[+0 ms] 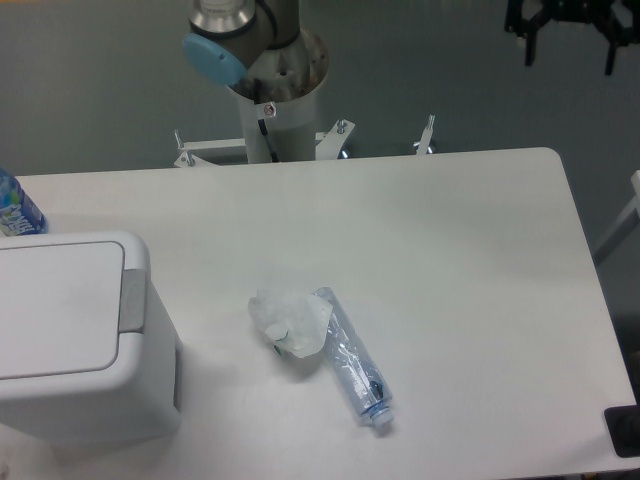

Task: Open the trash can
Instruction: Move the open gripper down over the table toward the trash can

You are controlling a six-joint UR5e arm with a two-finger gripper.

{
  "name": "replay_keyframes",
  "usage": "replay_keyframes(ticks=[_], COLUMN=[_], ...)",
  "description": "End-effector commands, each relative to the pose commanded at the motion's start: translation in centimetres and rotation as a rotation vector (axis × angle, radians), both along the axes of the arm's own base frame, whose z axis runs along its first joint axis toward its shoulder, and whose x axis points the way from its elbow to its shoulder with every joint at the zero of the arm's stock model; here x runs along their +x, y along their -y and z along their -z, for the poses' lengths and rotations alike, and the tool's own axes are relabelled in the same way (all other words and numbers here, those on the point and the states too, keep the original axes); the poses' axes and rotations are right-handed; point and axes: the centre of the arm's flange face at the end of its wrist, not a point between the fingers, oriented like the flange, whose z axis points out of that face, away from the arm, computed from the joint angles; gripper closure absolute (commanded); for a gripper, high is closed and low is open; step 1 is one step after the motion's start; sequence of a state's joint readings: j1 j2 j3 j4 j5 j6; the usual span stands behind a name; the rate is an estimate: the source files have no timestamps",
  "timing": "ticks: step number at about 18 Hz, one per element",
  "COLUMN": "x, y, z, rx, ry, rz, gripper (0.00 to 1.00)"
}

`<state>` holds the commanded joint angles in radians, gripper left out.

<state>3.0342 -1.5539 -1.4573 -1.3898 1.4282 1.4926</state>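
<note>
The trash can [75, 340] sits at the left edge of the white bench [450, 260], its flat lid down — the grey strip facing the middle. A clear bottle [352, 358] lies beside crumpled plastic [288, 320] mid-bench; the arm's tool is partly in frame at the top right — its base [270, 70] shows too.

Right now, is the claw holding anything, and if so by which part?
Nothing is held. The claw hangs high, far from the trash can, whose lid is closed, and from the bottle lying on the table.

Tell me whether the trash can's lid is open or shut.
Shut. The trash can has its flat white lid lying level with the rim, no gap showing, and the grey strip flush at its right edge.
</note>
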Motion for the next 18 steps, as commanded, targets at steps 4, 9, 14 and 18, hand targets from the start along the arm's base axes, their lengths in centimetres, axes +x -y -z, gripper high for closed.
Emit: replay_keyframes(ticks=[4, 9, 14, 18], x=[0.7, 2.6, 6.4, 9.6], y=[-1.2, -4.8, -12.2, -19.2], z=[-0.1, -0.6, -0.8, 0.0], rx=[0.018, 0.09, 0.196, 0.322], ry=[0.009, 0.046, 0.05, 0.087], rz=[-0.028, -0.182, -0.287, -0.417], gripper=[0.0, 0.0, 0.0, 0.0])
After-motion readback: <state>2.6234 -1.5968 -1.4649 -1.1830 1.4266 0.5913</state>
